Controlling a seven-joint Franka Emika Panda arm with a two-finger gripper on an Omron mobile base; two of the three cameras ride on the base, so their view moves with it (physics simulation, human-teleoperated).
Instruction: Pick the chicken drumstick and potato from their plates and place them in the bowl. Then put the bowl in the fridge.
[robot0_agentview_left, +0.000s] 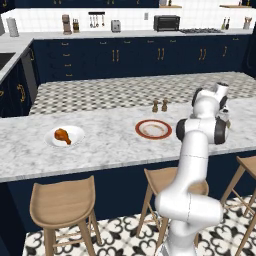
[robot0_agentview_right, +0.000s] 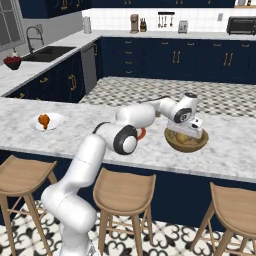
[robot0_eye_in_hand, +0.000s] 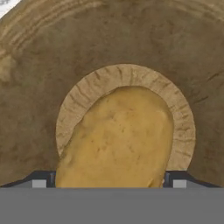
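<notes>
Hand view: we are looking straight down into the bowl (robot0_eye_in_hand: 39, 87), the potato (robot0_eye_in_hand: 118, 140) lying on its pale centre ring. Our finger tips (robot0_eye_in_hand: 41, 178) are standing wide apart on either side of the potato, not gripping it. Right base view: our gripper (robot0_agentview_right: 192, 134) is hanging over the bowl on the marble counter (robot0_agentview_right: 235, 150). Chicken drumstick (robot0_agentview_left: 62, 135) is sitting on the white plate (robot0_agentview_left: 76, 132), well apart; red-rimmed plate (robot0_agentview_left: 153, 129) is lying bare.
</notes>
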